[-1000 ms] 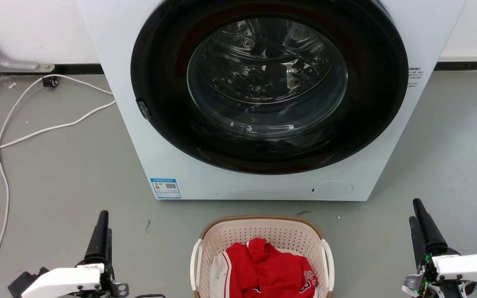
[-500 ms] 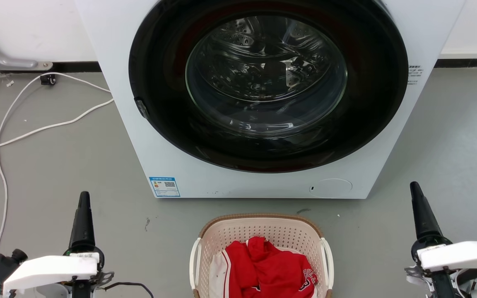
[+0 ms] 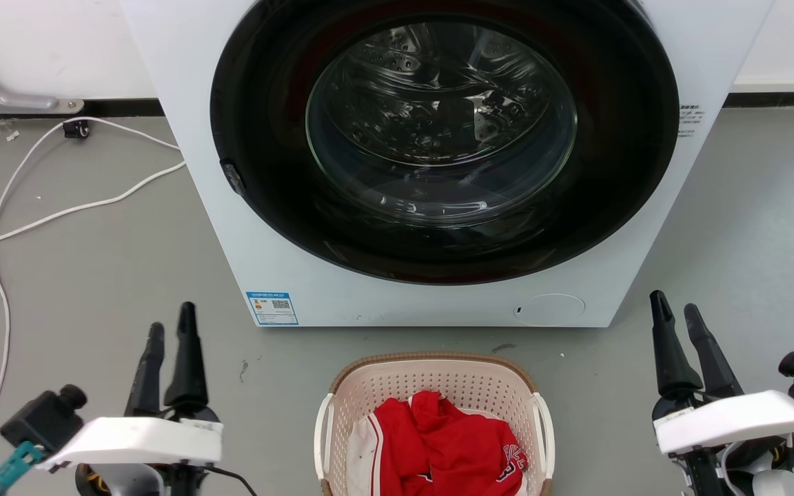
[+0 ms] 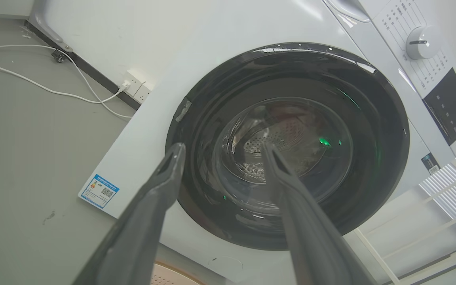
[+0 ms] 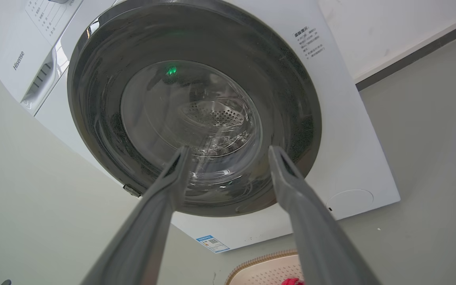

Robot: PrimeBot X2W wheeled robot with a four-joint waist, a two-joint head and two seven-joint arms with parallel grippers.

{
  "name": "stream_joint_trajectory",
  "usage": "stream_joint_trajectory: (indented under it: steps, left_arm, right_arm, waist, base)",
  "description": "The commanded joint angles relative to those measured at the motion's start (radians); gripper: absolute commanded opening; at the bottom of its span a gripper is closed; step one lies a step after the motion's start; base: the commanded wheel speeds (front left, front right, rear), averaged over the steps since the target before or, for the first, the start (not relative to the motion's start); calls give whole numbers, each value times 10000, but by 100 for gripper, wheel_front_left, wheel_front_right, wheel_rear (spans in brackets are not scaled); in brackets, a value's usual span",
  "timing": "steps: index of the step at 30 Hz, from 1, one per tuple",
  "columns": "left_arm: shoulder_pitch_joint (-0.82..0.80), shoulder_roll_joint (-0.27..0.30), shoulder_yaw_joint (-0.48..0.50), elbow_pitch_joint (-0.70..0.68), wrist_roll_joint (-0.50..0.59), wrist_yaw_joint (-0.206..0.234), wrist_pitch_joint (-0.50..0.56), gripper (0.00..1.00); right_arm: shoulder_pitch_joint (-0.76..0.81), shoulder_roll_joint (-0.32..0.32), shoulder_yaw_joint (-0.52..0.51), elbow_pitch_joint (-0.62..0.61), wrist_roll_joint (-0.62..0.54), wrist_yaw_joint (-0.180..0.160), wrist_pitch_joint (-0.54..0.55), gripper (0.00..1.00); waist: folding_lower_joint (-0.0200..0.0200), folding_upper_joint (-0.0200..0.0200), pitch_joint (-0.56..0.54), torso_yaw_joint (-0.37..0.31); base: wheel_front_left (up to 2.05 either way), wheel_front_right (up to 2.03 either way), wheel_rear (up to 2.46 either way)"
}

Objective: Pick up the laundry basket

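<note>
On the grey floor [image 3: 94, 289], just in front of the white front-loading washing machine [image 3: 211, 207], stands the cream perforated plastic laundry basket [image 3: 438, 386] with its brown ribbed rim. Its near end is cut off by the bottom edge of the head view. A crumpled red and white garment [image 3: 452, 448] lies inside, so the load is probably light. The shell looks stiff but thin, likely to flex if squeezed at the walls, and smooth enough to slip. The white left handle [image 3: 321, 430] and white right handle [image 3: 546, 430] look like the sound places to take hold, one per arm, so that it lifts level. The left claw [image 3: 171, 318] and the right claw [image 3: 674, 302] hover well apart from it on either side, each spread and empty, fingers pointing toward the machine.
</note>
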Motion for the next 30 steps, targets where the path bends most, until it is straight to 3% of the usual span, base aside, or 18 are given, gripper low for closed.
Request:
stream_joint_trajectory:
  steps: [1,5,14,30]
  left_arm:
    - [28,41,-123,-220,502,52,-108,100]
    - [38,44,-342,-322,1327,586,-223,100]
    - [89,343,-1129,-621,2940,803,-475,100]
    - [206,801,-2116,-388,4547,1057,-855,100]
  right_arm:
    - [-110,-33,87,-145,-393,20,-120,100]
    - [-72,-33,175,-180,-1044,20,-238,100]
    - [-40,-36,246,-76,-2426,21,-496,100]
    - [93,-38,196,228,-4287,22,-887,100]
  waist:
    - [0,0,1,2]
    - [0,0,9,-10]
    - [0,0,58,-59]
    - [0,0,39,-112]
  base:
    - [0,0,0]
    - [0,0,0]
    - [0,0,0]
    - [0,0,0]
